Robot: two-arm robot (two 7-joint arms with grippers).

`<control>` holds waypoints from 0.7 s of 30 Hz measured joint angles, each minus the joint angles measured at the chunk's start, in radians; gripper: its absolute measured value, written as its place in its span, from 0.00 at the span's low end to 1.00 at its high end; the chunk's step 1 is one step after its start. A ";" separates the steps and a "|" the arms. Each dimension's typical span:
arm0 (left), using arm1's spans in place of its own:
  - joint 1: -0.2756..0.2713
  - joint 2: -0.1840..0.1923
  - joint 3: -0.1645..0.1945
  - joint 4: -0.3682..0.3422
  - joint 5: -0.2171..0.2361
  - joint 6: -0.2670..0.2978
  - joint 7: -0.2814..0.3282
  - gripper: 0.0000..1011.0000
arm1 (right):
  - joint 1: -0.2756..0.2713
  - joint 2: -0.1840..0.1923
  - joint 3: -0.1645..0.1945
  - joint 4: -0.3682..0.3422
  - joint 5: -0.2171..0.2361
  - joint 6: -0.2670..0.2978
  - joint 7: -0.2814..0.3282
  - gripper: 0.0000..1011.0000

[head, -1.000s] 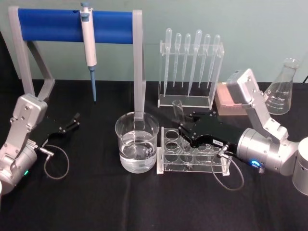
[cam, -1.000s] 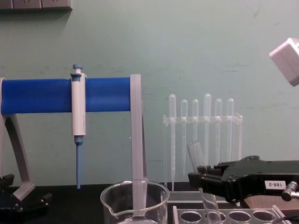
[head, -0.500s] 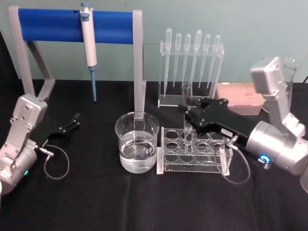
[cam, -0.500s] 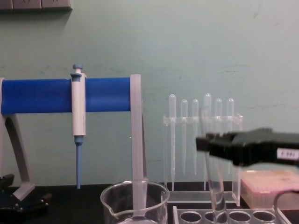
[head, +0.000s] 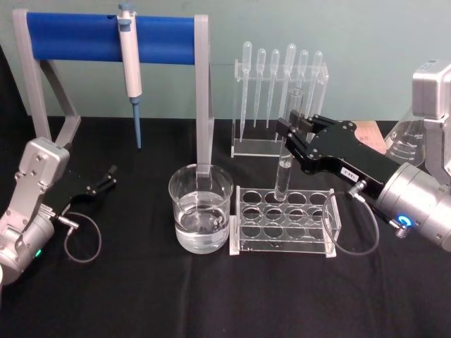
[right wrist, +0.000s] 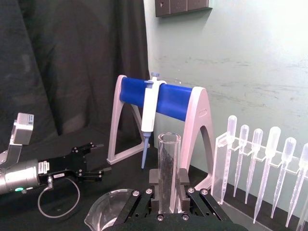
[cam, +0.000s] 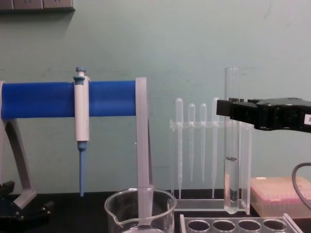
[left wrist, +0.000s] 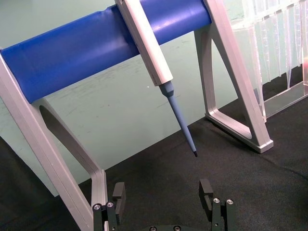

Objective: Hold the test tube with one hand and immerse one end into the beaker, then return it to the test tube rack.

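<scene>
You look to be in the carry to the beaker (head: 184, 211), which stands part-filled with water just left of the test tube rack (head: 331, 220). Your right gripper (head: 287, 134) reaches in level from the right, jaws clamped on the upper part of the test tube (cam: 232, 160). The tube hangs upright just above the rack's back row. Next, shift it left over the beaker's mouth and lower its rounded end in, keeping it off the rim. Your left gripper (left wrist: 163, 202) is parked far left, jaws apart.
</scene>
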 joint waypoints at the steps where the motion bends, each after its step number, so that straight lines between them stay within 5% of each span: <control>1: 0.000 0.000 0.000 0.000 0.000 0.000 0.000 0.99 | 0.000 0.000 0.000 0.000 0.000 0.000 0.000 0.22; 21: 0.000 0.000 0.000 0.000 0.000 0.000 0.000 0.99 | 0.005 0.002 -0.005 0.005 -0.008 0.002 0.005 0.22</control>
